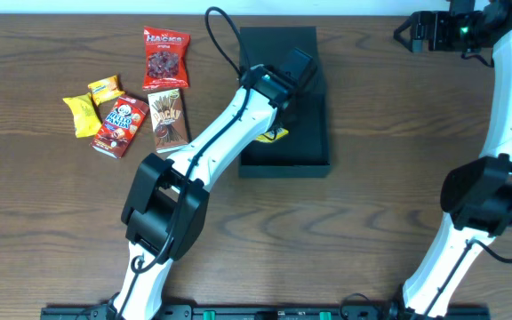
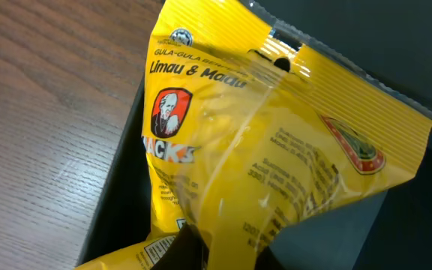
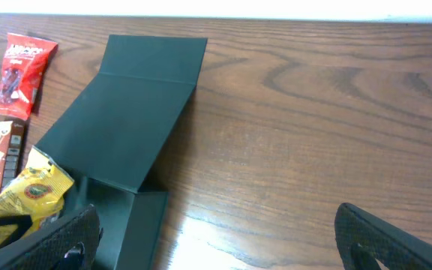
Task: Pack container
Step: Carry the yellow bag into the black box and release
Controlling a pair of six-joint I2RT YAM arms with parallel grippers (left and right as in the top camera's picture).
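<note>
Right over the container (image 1: 309, 133), the left pincer (image 2: 190, 247) is clamped tight on the middle of a yellow sweet packet (image 2: 276, 157). The matte black container sits near the far middle of the desk (image 1: 372, 231), with its flap lid folded open at the far side. From overhead, the packet shows just under the left arm, inside the container's outline by its front left part. Whether it touches the floor of the box cannot be told.

In the left wrist view the packet's print reads "GULA-GULA" in small type, then "Limau & Madu". Below that is a red badge with a bearded man's portrait and the letters "ACKS", cut off at the crease. The fine print on the clear panel is too small to read.

The right pincer (image 3: 216, 225) hangs at the far right of the desk, well apart from the container. Its 2 fingers are spread wide and hold nothing.

To the left of the container lie 5 other snacks:
- A red bag marked "Hacks" (image 1: 165, 58).
- A red "Hello Panda" packet (image 1: 120, 124).
- A brown biscuit-stick packet (image 1: 168, 120), its slanted name unclear.
- 2 small yellow packets (image 1: 105, 87) (image 1: 82, 116), their print unreadable.
</note>
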